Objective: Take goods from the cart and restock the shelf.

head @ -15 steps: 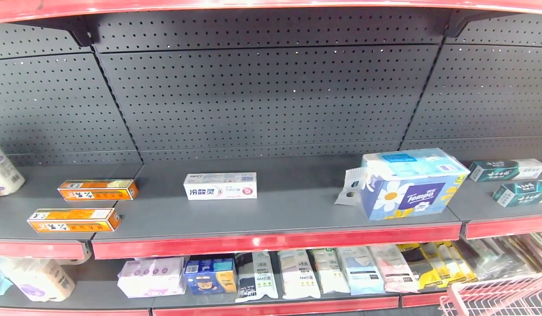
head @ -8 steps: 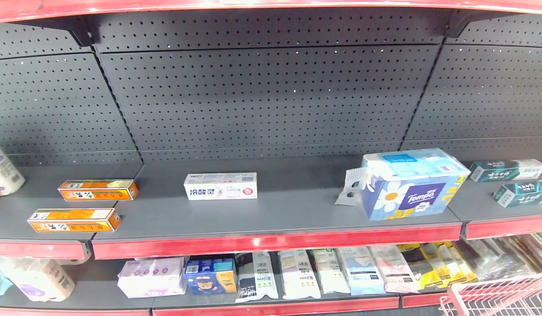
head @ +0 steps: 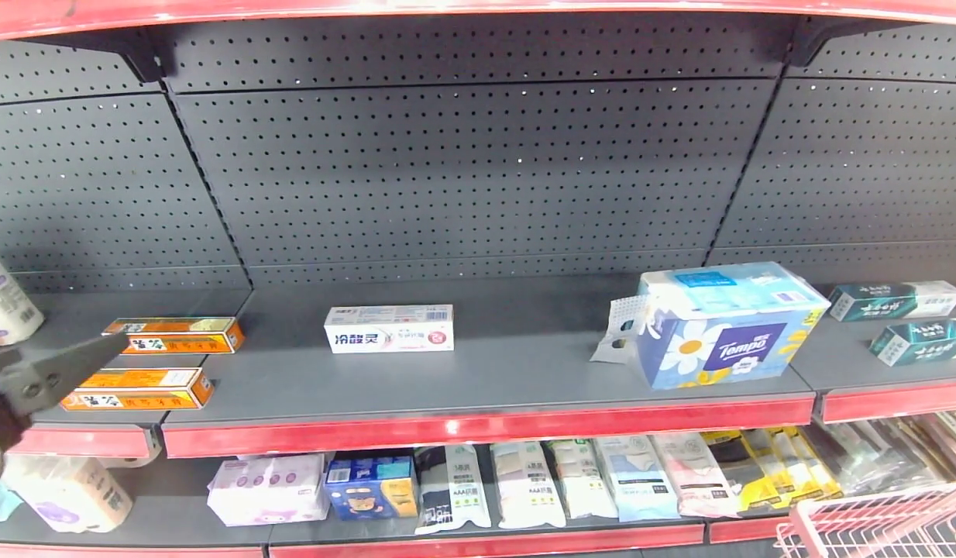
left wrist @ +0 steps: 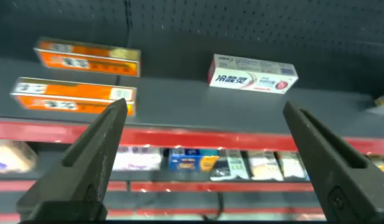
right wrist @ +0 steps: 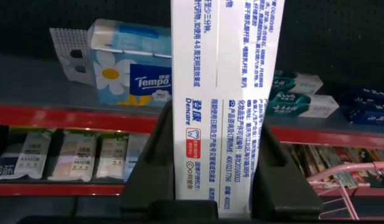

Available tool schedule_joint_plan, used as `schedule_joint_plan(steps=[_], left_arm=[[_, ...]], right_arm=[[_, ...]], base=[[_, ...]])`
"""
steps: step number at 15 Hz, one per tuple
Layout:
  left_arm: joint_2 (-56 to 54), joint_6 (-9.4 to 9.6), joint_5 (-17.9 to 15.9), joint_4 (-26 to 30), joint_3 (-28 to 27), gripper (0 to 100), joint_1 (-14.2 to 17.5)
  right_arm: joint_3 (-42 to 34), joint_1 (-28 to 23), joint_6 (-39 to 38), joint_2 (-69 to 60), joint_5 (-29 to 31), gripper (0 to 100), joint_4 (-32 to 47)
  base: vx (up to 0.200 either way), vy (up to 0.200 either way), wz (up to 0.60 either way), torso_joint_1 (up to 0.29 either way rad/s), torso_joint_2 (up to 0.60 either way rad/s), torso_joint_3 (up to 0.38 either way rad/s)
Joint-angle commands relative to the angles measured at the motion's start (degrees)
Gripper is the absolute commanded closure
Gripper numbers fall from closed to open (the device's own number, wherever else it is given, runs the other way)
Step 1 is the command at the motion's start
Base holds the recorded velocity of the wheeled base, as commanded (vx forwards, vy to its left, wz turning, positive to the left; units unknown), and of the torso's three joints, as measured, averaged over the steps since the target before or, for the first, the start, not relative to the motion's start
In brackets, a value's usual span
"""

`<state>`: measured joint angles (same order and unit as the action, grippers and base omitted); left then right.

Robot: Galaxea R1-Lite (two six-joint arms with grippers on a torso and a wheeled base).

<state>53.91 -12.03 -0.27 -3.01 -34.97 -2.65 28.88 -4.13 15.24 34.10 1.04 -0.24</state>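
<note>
Gripping a long white box [right wrist: 223, 74], the right claw [right wrist: 218, 134] has both fingers pressed on the box's sides, and the box sticks out past the fingertips. It is in front of the shelf [head: 524, 364], near the tissue pack [right wrist: 132, 68]. The left claw [left wrist: 204, 106] is spread wide apart and holds nothing. It hangs far left of the tissue pack, before the nearer orange box [head: 133, 387]. A pink cart [head: 881, 519] is lower right of the tissue pack.

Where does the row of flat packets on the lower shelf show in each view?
Head view: flat packets low, right of centre.
Left wrist view: flat packets under the white toothpaste box.
Right wrist view: flat packets under the tissue pack.
Shared landmark: red shelf edge above them.
</note>
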Motion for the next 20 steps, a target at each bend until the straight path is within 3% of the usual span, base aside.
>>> schedule_joint_plan(steps=[1,8,11,12,15,20], left_arm=[[28.1,-4.75,-2.1,-1.5,-14.3,0,-0.3],[50.0,-5.63,-2.3,4.4,-33.3,0,-3.8],[53.4,-5.72,-2.3,4.5,-36.0,0,-4.4],[58.2,-6.07,-2.9,4.5,-38.9,0,-6.2],[60.8,-6.95,-4.7,4.4,-41.3,0,-8.1],[64.8,-7.22,-4.0,4.5,-45.4,0,-9.7]], right_arm=[[1.0,0.3,0.6,1.6,-0.6,100,0.0],[1.3,0.4,1.5,2.4,-1.6,100,0.0],[0.9,0.4,1.5,2.4,-1.7,100,0.0],[0.7,0.7,1.5,2.0,-1.9,100,0.0],[0.5,0.7,1.5,1.4,-2.0,100,0.2],[-1.0,0.8,1.5,0.3,-2.0,100,0.5]], base=[[0.0,0.0,0.0,0.0,0.0,0.0],[0.0,0.0,0.0,0.0,0.0,0.0],[0.0,0.0,0.0,0.0,0.0,0.0],[0.0,0.0,0.0,0.0,0.0,0.0],[0.0,0.0,0.0,0.0,0.0,0.0],[0.0,0.0,0.0,0.0,0.0,0.0]])
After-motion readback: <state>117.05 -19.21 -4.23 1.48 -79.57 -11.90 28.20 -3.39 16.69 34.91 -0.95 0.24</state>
